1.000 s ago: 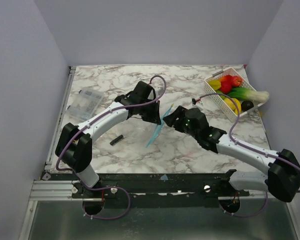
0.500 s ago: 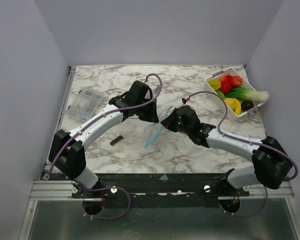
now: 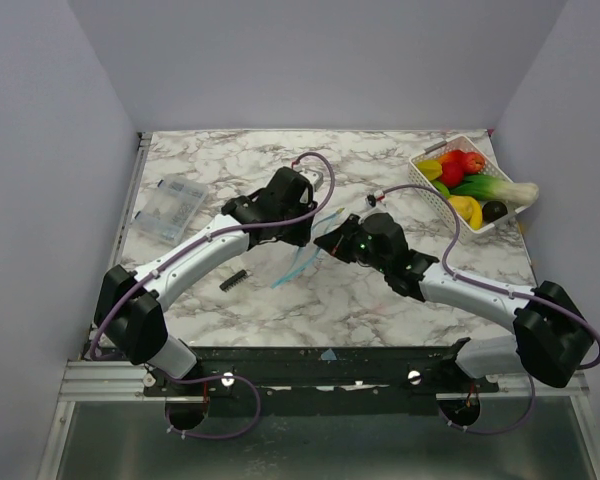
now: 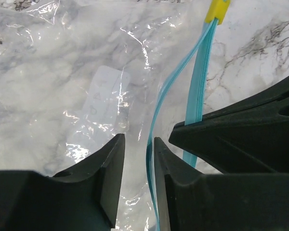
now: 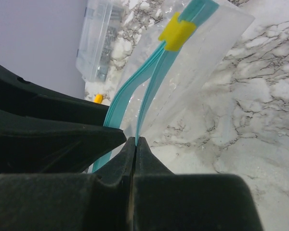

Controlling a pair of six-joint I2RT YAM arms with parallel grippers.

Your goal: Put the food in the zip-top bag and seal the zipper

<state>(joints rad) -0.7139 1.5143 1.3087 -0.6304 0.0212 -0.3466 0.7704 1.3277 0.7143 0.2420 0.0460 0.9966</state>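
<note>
At table centre, bag: hung from its mouth edge, held up well above the table between my two grippers for parting.
Zipper: its two teal lips were split below the yellow slider.
Right gripper: clamped on one lip, to draw that side away.
Left gripper: fingers slightly apart; the other lip ran between them, not pinched.
Food: all in the basket at far right, well apart from the bag; none loaded.

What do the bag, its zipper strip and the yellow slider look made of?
The bag looks like thin clear plastic film, glossy: it crinkles and glints. The zipper strip seems matte teal plastic, flexible by its bend. The yellow slider looks hard, opaque plastic.
</note>
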